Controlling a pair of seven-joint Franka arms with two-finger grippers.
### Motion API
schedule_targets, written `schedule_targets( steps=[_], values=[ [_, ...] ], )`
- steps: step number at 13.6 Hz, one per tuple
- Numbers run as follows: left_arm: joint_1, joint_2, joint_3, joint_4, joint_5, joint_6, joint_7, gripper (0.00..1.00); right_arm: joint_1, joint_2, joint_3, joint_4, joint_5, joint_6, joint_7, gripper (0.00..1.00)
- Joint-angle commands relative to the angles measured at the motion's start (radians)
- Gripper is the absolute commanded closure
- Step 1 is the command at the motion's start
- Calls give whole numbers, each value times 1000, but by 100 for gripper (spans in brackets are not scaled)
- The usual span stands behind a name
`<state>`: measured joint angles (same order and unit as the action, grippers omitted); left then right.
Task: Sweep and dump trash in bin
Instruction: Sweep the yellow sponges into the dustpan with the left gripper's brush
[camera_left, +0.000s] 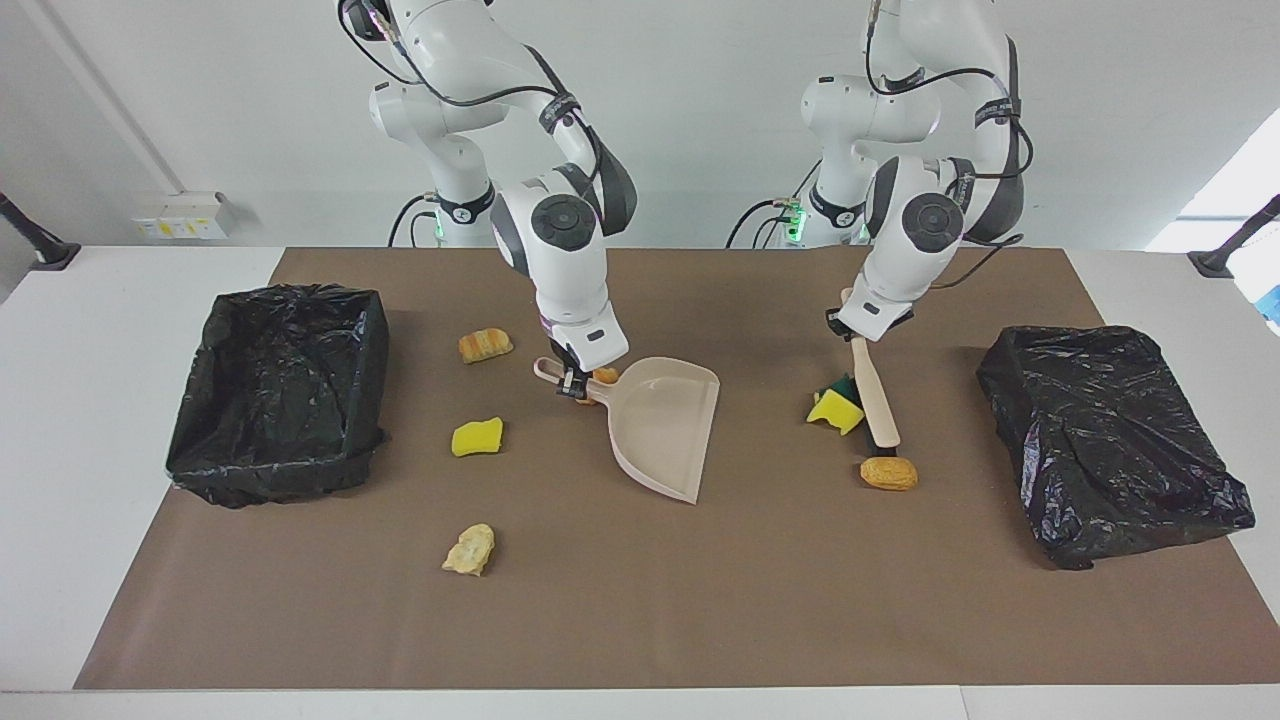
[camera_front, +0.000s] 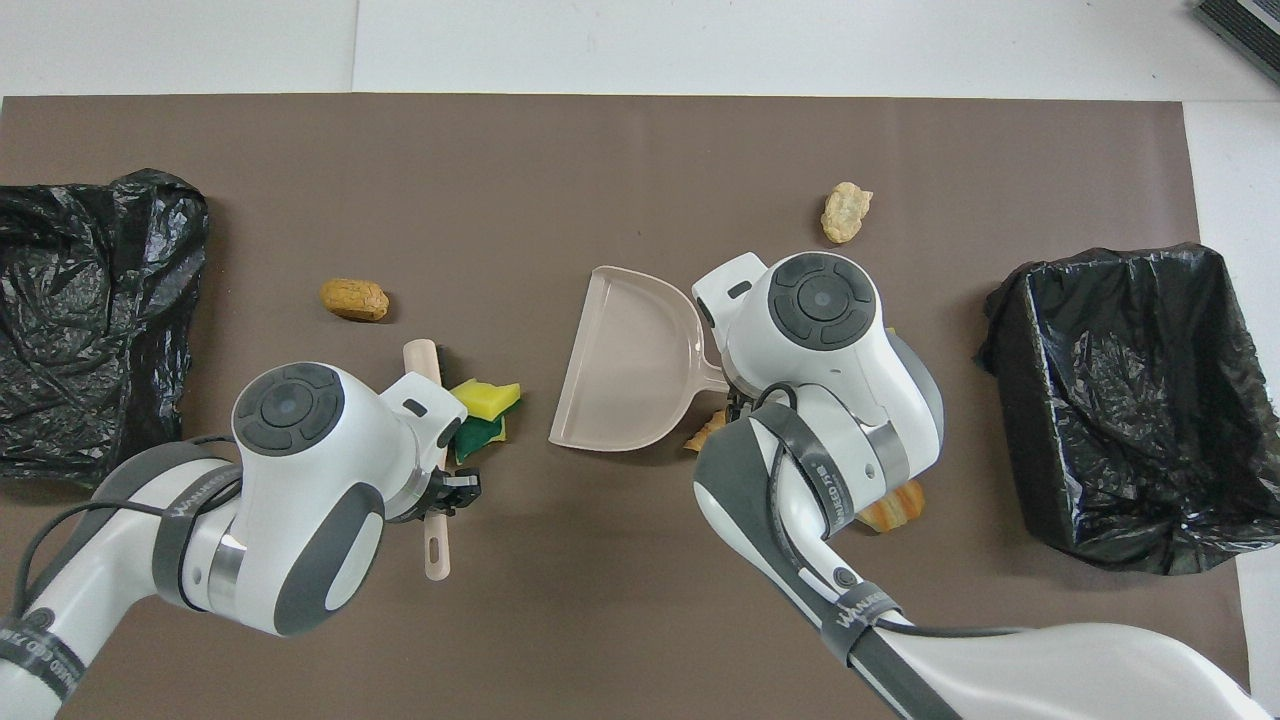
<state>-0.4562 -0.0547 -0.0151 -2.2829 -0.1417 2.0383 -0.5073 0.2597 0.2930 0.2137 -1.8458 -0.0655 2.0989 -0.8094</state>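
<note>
My right gripper (camera_left: 573, 385) (camera_front: 737, 400) is shut on the handle of the beige dustpan (camera_left: 662, 425) (camera_front: 628, 362), which lies flat mid-table. A small orange scrap (camera_left: 606, 376) (camera_front: 706, 431) lies beside that handle. My left gripper (camera_left: 852, 325) (camera_front: 452, 492) is shut on the handle of the beige brush (camera_left: 877, 400) (camera_front: 428, 360). A yellow-and-green sponge (camera_left: 836, 406) (camera_front: 485, 402) touches the brush. A golden bread piece (camera_left: 889, 473) (camera_front: 354, 299) lies at the brush's head. A croissant piece (camera_left: 485, 345) (camera_front: 897, 508), a yellow sponge (camera_left: 477, 437) and a pale bread piece (camera_left: 469, 550) (camera_front: 846, 212) lie toward the right arm's end.
An open bin lined with a black bag (camera_left: 275, 400) (camera_front: 1130, 400) stands at the right arm's end of the brown mat. A lumpy black bag (camera_left: 1110, 440) (camera_front: 90, 310) lies at the left arm's end.
</note>
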Motion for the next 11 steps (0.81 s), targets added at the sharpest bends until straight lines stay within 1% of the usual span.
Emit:
schedule_targets(
  steps=[1, 4, 6, 9, 10, 11],
  values=[
    [-56, -24, 17, -21, -51, 57, -31, 100, -4, 5, 6, -15, 7, 26, -16, 100],
    [-110, -13, 14, -4, -78, 115, -94, 100, -10, 8, 6, -15, 7, 26, -17, 100],
    [-142, 5, 14, 32, -99, 126, -132, 100, -17, 8, 7, -15, 7, 26, -33, 100],
    [-150, 35, 7, 74, -165, 167, -146, 100, -2, 9, 7, -23, 9, 29, -31, 100],
    [-157, 36, 0, 83, -165, 168, -143, 100, -2, 9, 7, -30, 15, 38, -31, 100],
    [-153, 23, -3, 92, -165, 161, -132, 100, -2, 8, 7, -42, 15, 67, -33, 100]
  ],
)
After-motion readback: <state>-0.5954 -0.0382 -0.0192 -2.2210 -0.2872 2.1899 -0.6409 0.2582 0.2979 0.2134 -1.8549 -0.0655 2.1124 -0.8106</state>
